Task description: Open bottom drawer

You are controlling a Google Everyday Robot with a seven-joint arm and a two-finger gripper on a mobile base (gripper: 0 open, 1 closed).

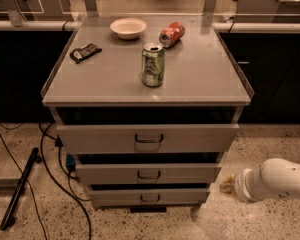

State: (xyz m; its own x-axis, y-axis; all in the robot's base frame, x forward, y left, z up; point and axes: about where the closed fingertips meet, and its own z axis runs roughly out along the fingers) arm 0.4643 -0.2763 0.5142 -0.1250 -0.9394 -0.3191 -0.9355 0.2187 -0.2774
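Note:
The bottom drawer is the lowest and narrowest of three light-grey fronts on the cabinet, with a small dark loop handle at its centre. Its front sits low near the floor, under the middle drawer. My gripper is at the end of the white arm at the lower right. It is near the floor, to the right of the bottom drawer's right end and apart from it. It touches nothing that I can see.
The wide top drawer juts out furthest. On the cabinet top stand a green can, a tipped red can, a white bowl and a dark packet. Cables and a black bar lie on the left floor.

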